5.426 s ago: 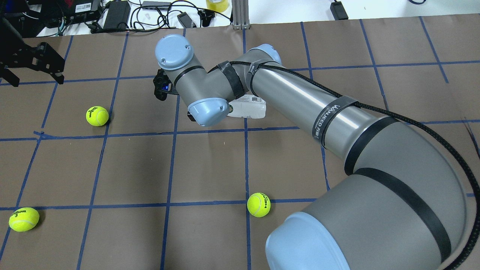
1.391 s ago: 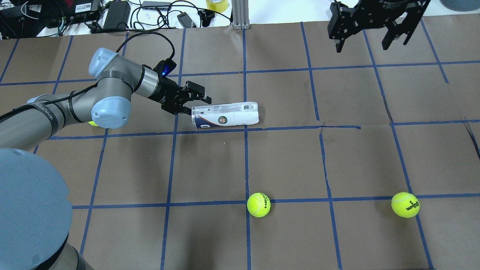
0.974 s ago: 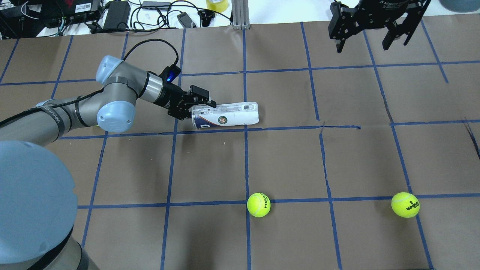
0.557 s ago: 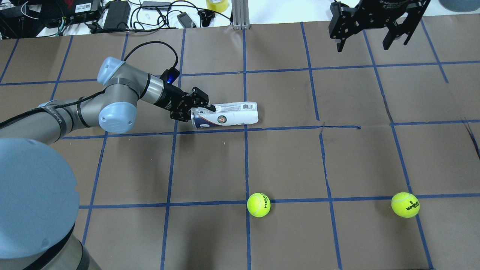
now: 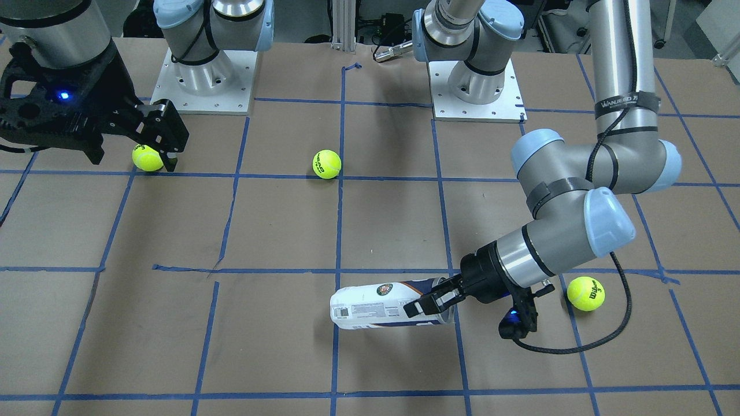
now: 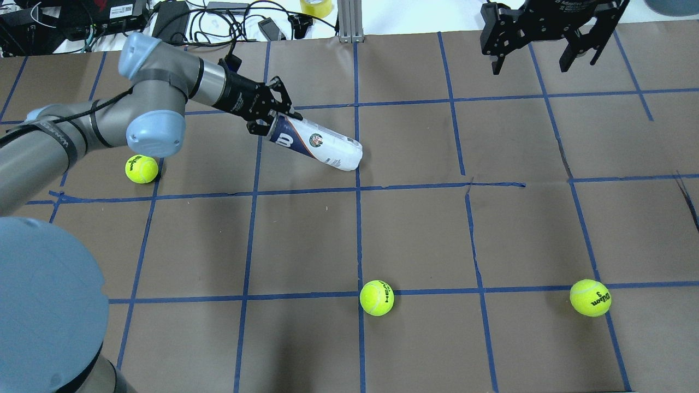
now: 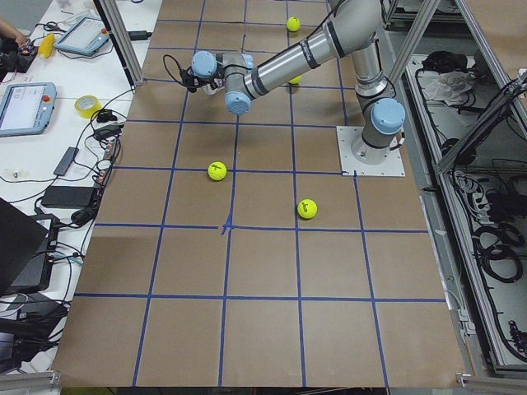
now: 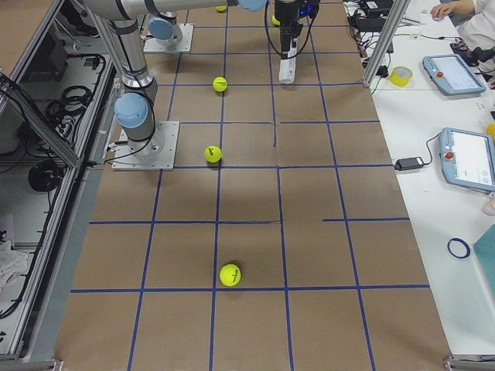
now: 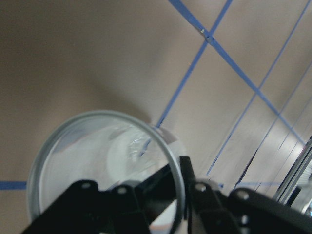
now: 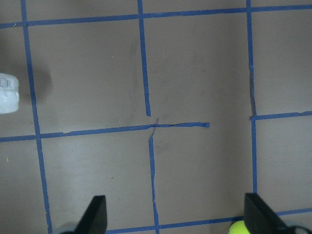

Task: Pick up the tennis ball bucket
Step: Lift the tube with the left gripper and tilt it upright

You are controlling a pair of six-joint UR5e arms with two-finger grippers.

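The tennis ball bucket [image 6: 319,146] is a clear tube with a white-and-navy label and a round emblem. My left gripper [image 6: 268,119] is shut on its metal rim, with one finger inside the mouth and one outside. The rim end is raised and the closed end points down towards the brown paper. In the front-facing view the bucket [image 5: 381,306] looks nearly level at my left gripper [image 5: 430,303]. The left wrist view shows the rim [image 9: 48,146] and the empty inside. My right gripper [image 6: 540,52] is open and empty, high at the far right.
Five yellow tennis balls lie loose on the table: two [image 6: 141,168] under my left arm, one [image 6: 377,297] near the front middle, two [image 6: 590,298] at the front right. Cables and power bricks [image 6: 169,22] line the far edge.
My left gripper closed on the bucket's open end, then rose and moved towards the far edge. The bucket, which lay flat, now hangs tilted from its rim. The right gripper rose and moved to the far right.
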